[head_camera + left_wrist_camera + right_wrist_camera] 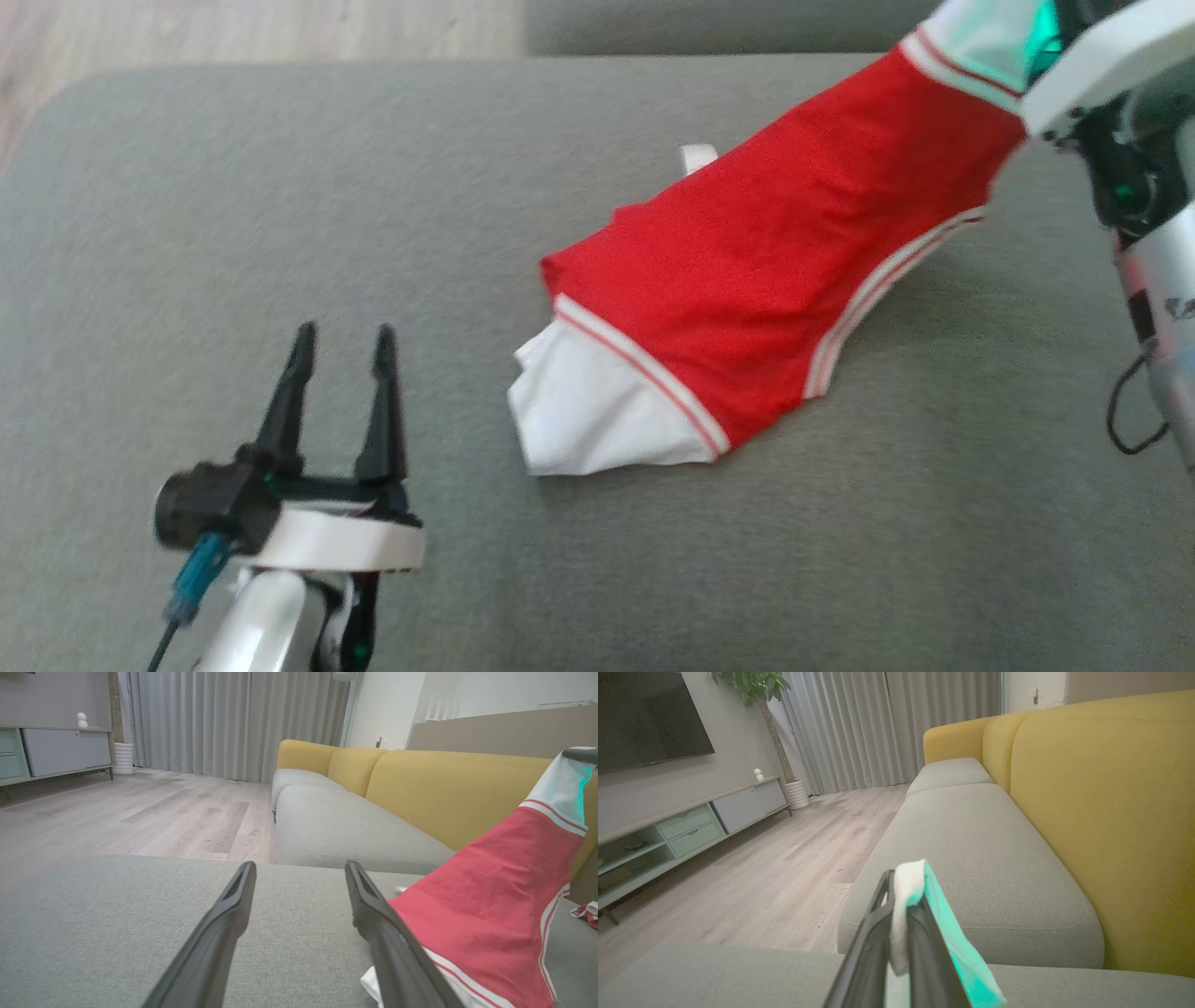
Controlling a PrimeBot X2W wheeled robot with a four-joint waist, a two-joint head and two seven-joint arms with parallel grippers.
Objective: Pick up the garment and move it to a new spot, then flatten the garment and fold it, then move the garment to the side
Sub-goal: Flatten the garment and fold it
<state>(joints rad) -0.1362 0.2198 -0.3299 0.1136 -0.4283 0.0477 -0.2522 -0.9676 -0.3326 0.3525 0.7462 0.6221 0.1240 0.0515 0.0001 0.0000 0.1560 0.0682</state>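
- One garment (747,299) — red, with white striped trim and white sleeves. Its lower white sleeve rests on the grey cushion (187,233) in front of me, and its upper end is lifted toward my right.
- Two grippers. My left gripper (345,331) is spread wide and empty over the cushion, left of the garment and apart from it. My right gripper (896,884) is pressed together, pinching the garment's white upper edge.
- One sofa (1111,812) beyond, with a yellow back and two grey seat cushions (971,849).
- In the head view, my right fingers are cut off at the top corner.
- A small white tab (698,157) pokes out behind the garment — I cannot tell whether it belongs to it.
- In the left wrist view, one of my left fingers (392,942) covers part of the lower sleeve. A red-and-white scrap (587,912) at the edge is too cut off to identify.
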